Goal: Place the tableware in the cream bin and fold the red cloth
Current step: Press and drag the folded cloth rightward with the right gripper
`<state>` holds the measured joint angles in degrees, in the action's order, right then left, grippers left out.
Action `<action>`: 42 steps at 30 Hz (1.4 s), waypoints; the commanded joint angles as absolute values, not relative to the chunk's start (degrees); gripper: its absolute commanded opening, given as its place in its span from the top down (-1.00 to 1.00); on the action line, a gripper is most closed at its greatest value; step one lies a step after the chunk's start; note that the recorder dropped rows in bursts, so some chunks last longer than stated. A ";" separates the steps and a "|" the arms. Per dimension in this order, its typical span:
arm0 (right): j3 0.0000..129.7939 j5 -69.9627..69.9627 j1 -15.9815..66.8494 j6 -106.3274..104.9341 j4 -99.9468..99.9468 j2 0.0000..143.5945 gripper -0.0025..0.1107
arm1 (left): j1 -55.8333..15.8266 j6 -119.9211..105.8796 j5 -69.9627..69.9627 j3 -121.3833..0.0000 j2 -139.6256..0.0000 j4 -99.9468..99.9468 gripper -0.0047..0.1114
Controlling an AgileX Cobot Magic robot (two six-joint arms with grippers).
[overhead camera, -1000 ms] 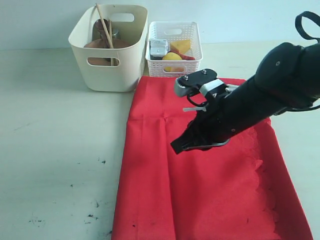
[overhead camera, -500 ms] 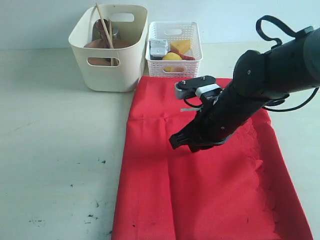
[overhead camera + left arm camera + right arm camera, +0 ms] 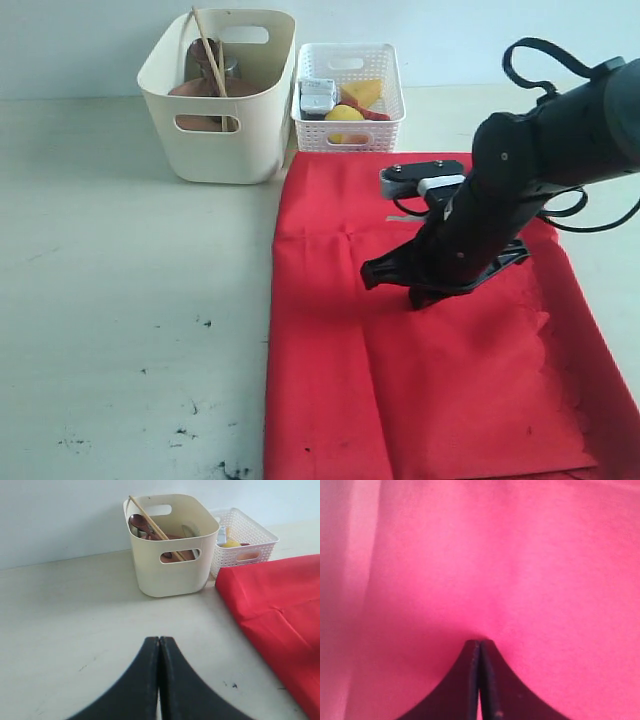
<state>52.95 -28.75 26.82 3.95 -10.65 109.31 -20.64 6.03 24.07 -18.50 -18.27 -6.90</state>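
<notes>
Item: red cloth, spread flat just beside the cream bin (tableware is already held inside).
Right gripper: jaws pressed together, nothing grasped, tip set against the fabric.
Left gripper: clenched, empty.
Handling: one edge is best pinched cleanly and the layers kept aligned when folded.

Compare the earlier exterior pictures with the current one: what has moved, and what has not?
The right gripper, shut with its tip at the red cloth, moved right in the exterior view; the cloth's left edge slid right too. The cream bin and white basket stayed put.
</notes>
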 commanded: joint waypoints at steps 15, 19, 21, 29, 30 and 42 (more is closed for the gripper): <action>42.57 -35.51 10.11 4.23 0.40 110.57 0.96 | -20.58 6.20 24.00 -18.18 -17.98 -7.11 0.92; 41.26 -34.72 6.31 4.23 1.36 110.57 0.96 | -20.58 6.20 24.00 -18.18 -17.98 -7.11 0.92; 40.68 -34.05 4.00 4.37 1.63 110.57 0.96 | -20.58 6.20 24.00 -18.18 -17.98 -7.11 0.92; 40.63 -29.98 -0.48 3.91 1.57 110.57 0.96 | -20.58 6.20 24.00 -18.18 -17.98 -7.11 0.92; 40.95 -29.45 -0.48 3.91 1.47 110.57 0.96 | -20.58 6.20 24.00 -18.18 -17.98 -7.11 0.92; 52.61 -24.95 -0.48 2.55 1.47 111.69 0.96 | -20.58 6.20 24.00 -18.18 -17.98 -7.11 0.92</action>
<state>51.04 -25.92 -0.02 3.18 0.00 108.16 -20.64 6.03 24.17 -18.50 -18.27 -6.90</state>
